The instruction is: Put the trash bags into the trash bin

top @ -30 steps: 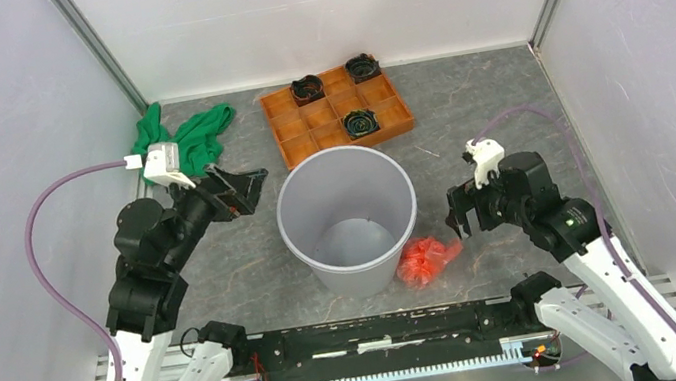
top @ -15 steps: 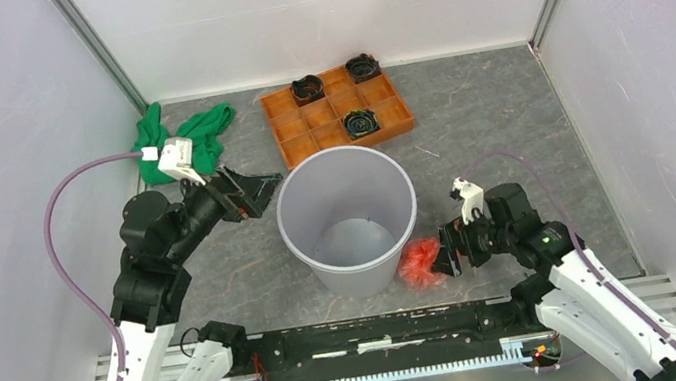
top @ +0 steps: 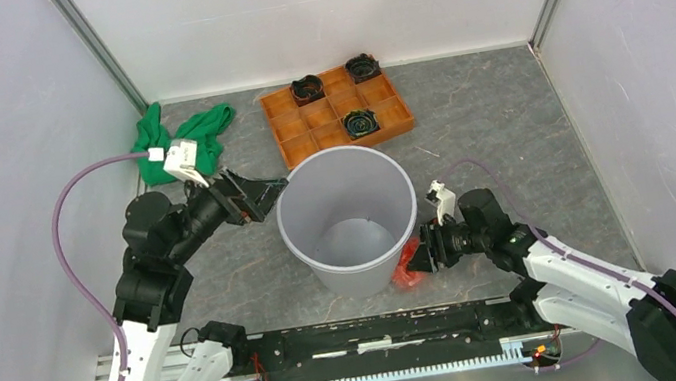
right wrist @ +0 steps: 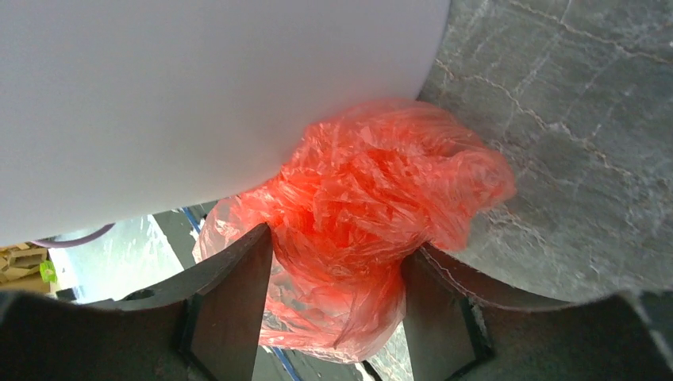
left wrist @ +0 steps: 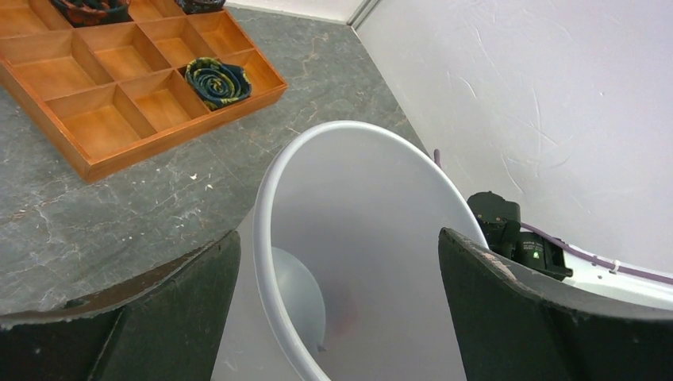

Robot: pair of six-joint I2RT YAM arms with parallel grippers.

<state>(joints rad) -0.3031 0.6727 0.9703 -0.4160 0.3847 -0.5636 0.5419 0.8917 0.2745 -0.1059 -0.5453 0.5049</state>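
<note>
The grey trash bin (top: 353, 271) stands upright in the middle of the table, with nothing inside it that I can see. A crumpled red-orange trash bag (top: 410, 268) lies on the table against the bin's lower right wall (right wrist: 198, 95). My right gripper (top: 422, 251) is low beside the bin, and in the right wrist view its fingers press into both sides of the bag (right wrist: 381, 190), part open around the wad (right wrist: 339, 238). My left gripper (top: 272, 192) hovers open at the bin's left rim (left wrist: 270, 206), its fingers (left wrist: 182, 302) straddling the rim.
An orange compartment tray (top: 305, 135) holding three dark rolled items (top: 360, 123) sits behind the bin. A green cloth (top: 189, 132) lies at the back left. White walls close in both sides, and the rail with the arm bases runs along the near edge.
My right arm dropped and swung left to the bag, and its fingers now stand part open around the wad. My left gripper moved right to the bin's rim.
</note>
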